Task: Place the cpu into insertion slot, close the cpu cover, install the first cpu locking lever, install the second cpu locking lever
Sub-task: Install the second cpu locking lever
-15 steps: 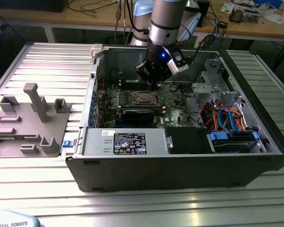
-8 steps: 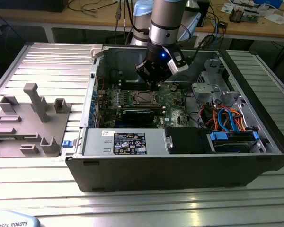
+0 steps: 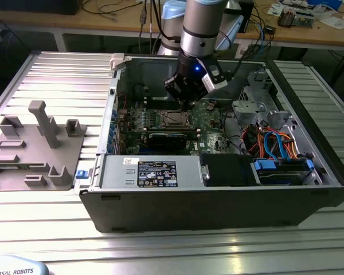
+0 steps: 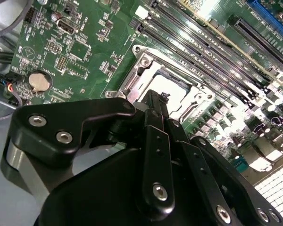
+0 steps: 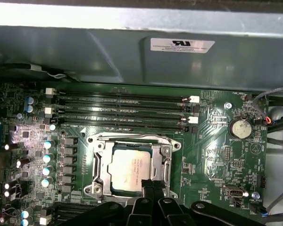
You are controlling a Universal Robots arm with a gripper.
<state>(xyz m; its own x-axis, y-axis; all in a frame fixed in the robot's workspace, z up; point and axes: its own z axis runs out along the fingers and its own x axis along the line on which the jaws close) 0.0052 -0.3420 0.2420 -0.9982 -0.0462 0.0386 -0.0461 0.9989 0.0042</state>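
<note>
Nearest the lens, black jointed metal hand (image 4: 155,96), fingers drawn together on nothing visible, tips poised right at the edge of the thin silvery metal cpu cover (image 5: 132,139). Lay flat in the dark square insertion slot (image 5: 107,181), small silvery-grey square cpu (image 5: 132,170), framed by that cover's window. Could not tell whether the locking levers were latched.

Judged risky: a slip off the thin plate, scraping the green motherboard (image 5: 217,155) or the long black memory slots (image 5: 122,106) close beside; pressure on a crooked chip, bending contacts beneath.

Tight room inside the open grey computer case (image 3: 218,200), walls near. Outside, ribbed aluminium counter (image 3: 160,246), grey plastic fixture (image 3: 40,143) well apart.
</note>
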